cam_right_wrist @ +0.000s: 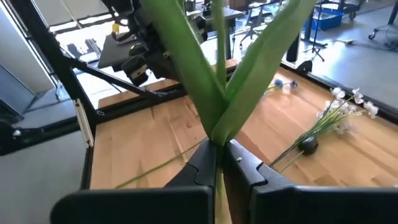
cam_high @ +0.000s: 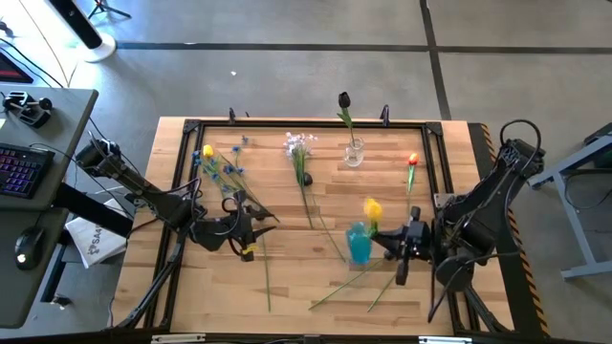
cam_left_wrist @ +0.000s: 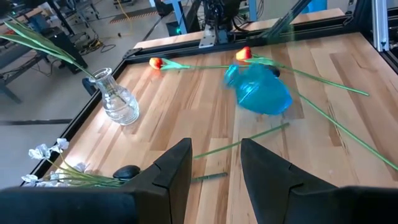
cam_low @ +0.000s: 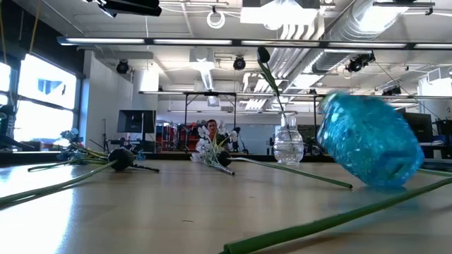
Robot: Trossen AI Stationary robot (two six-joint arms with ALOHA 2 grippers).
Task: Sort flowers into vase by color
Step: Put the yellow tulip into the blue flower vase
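On the table, right half: right gripper (cam_right_wrist: 219,163) is clamped on a green flower stem, with leaves fanning up in front of its camera; in the high view the yellow flower (cam_high: 372,208) stands at the blue vase (cam_high: 360,243), just left of this gripper.
Blue vase: tilted in the low view (cam_low: 367,140) and the left wrist view, so it is not standing squarely; whether the stem is pushing it over cannot be told.
Left gripper (cam_high: 251,227): left of centre over the boards, fingers (cam_left_wrist: 171,175) parted with nothing between them; a loose stem lies on the wood just beyond.
Clear vase (cam_high: 354,152): at the far edge, upright, holding the near-black flower (cam_high: 344,99).
Unsorted flowers: blue cluster (cam_high: 228,170) with a yellow head at far left; lilac-white sprig (cam_high: 298,144) near far centre; orange-red flower (cam_high: 412,162) at far right; more stems lie along the near side.
Step in hand, judged: seating the yellow flower in the blue vase.
Recommended practice: keep the stem near vertical over the vase mouth, lower slowly, avoid side load on the rim, and release only once the vase sits flat.
Risk: the blue vase may topple; the free left gripper is not placed near enough to steady it.
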